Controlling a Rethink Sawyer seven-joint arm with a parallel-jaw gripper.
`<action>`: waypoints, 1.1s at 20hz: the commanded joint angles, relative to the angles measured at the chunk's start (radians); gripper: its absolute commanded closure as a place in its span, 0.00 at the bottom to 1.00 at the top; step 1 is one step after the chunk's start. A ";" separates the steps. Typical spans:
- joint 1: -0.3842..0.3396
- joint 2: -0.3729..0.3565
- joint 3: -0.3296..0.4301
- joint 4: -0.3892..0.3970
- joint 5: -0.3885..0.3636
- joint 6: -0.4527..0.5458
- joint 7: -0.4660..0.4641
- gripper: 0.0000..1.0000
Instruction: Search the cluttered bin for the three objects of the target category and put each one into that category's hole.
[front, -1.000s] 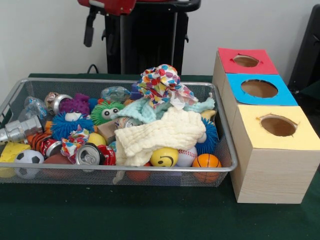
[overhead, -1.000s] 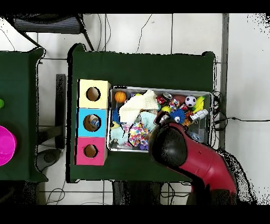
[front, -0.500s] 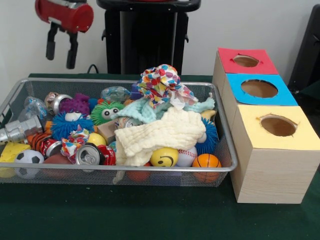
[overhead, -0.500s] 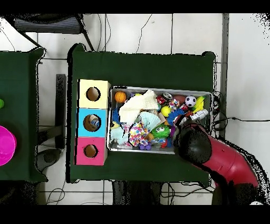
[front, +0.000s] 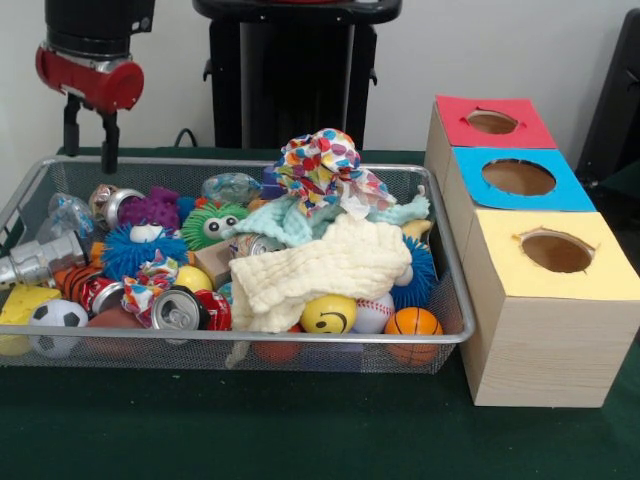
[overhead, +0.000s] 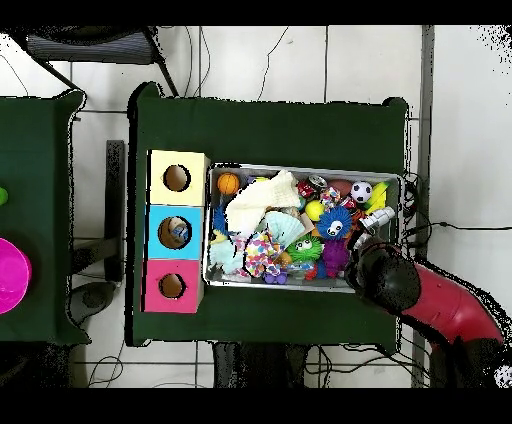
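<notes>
My gripper hangs open and empty above the far left corner of the wire bin, over a silver can and a purple spiky toy. The bin holds a cream cloth, a polka-dot cloth, a teal cloth, a soccer ball, a basketball, a smiley ball, soda cans and blue and green spiky toys. In the overhead view the red arm covers the gripper at the bin's lower right corner.
Three wooden boxes with holes stand right of the bin: red top, blue top, yellow top. From above, something lies inside the blue box's hole. A pink object sits on a neighbouring table.
The arm has swung from over the bin's middle to its far left corner in the front view and come lower. From above, the spiky toys it covered now show.
</notes>
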 joint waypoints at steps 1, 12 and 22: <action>-0.056 0.072 0.179 -0.092 -0.134 0.037 -0.166 1.00; -0.053 0.061 0.173 -0.130 -0.195 0.102 -0.149 1.00; -0.127 0.066 0.284 -0.152 -0.272 0.180 -0.279 0.00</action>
